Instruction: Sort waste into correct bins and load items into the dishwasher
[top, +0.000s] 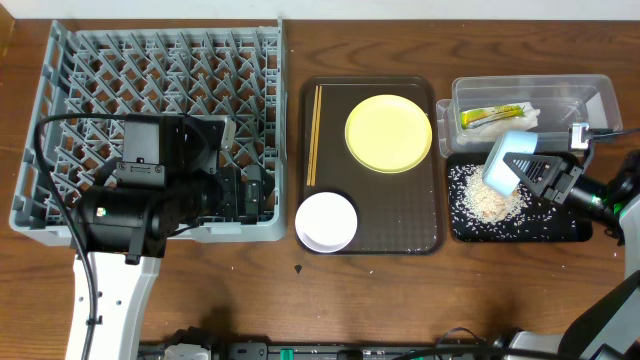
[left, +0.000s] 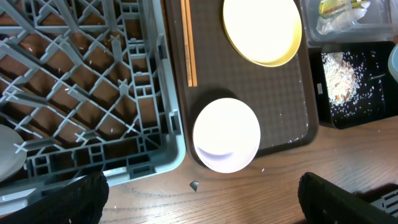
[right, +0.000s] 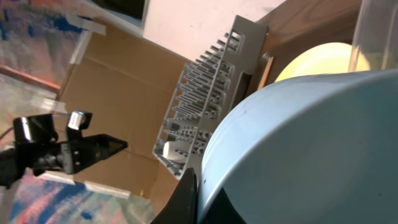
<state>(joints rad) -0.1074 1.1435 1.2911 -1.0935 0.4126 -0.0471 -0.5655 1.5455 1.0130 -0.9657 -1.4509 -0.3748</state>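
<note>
My right gripper (top: 540, 172) is shut on the rim of the light blue bowl (top: 507, 160) and holds it tilted above the black tray (top: 570, 232), where rice grains and a beige lump (top: 487, 200) lie. In the right wrist view the bowl (right: 311, 143) fills the lower right of the frame, with a finger (right: 198, 190) on its rim. The clear tub (top: 590, 95) holds the yellow-green wrapper (top: 490, 117) and white tissue (top: 532, 113). My left gripper (left: 202, 205) is open and empty over the grey dish rack's (top: 150, 90) front right corner, near the cream-white bowl (left: 226, 134). The cup is not clearly seen.
The dark brown serving tray (top: 400, 225) carries the yellow plate (top: 389, 133), the chopsticks (top: 314, 135) along its left side and the cream-white bowl (top: 326, 221) at its front left corner. A small dark chip (top: 298, 268) lies on the wood table.
</note>
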